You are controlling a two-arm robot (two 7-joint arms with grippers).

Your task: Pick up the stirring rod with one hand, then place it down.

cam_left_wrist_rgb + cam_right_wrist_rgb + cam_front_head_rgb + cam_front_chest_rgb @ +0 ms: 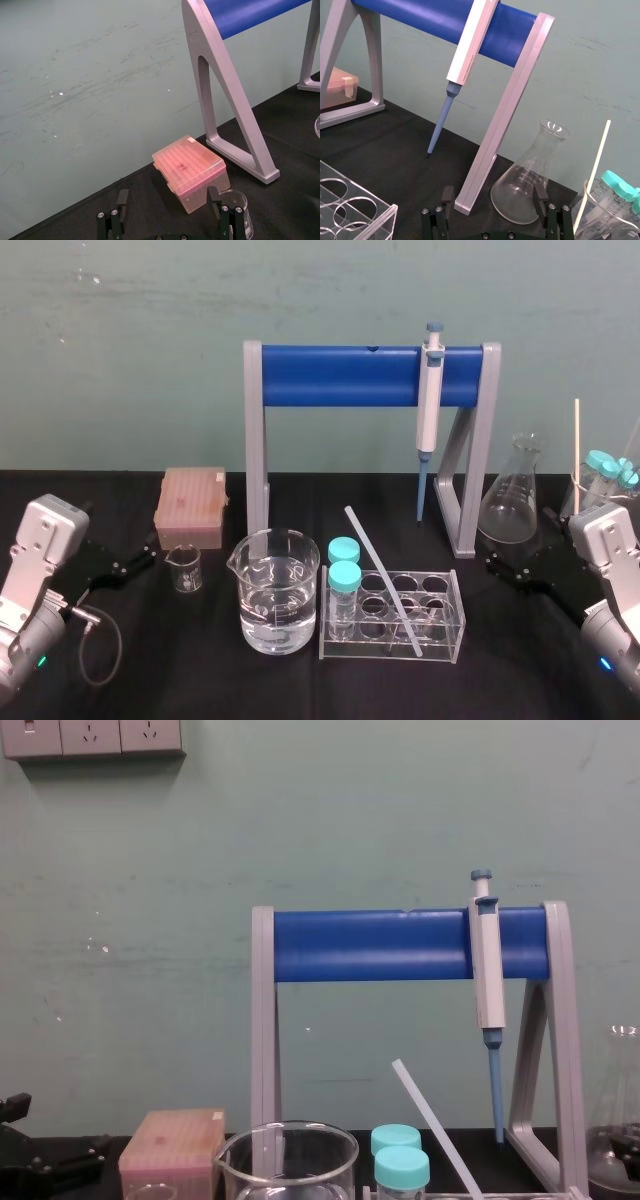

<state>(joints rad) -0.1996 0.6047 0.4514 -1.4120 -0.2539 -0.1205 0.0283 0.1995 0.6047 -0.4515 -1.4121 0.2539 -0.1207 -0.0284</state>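
Observation:
The stirring rod (382,580), thin and whitish-translucent, leans at a slant in the clear tube rack (452,640) at the table's middle; its upper end points back and left. The chest view shows the stirring rod (435,1125) rising beside two teal-capped tubes (400,1155). My left gripper (135,560) rests open at the left by a small beaker (184,568), its fingers (121,200) spread before the pink tip box (190,170). Low at the right, my right gripper (508,560) stands open, its fingers (539,194) apart in front of the conical flask (530,185). Neither touches the rod.
A large beaker of water (276,592) stands left of the rack. Behind is a blue-and-grey stand (340,376) with a hanging pipette (430,410). At the far right a beaker (610,210) holds teal-capped tubes and a thin pale stick (577,445).

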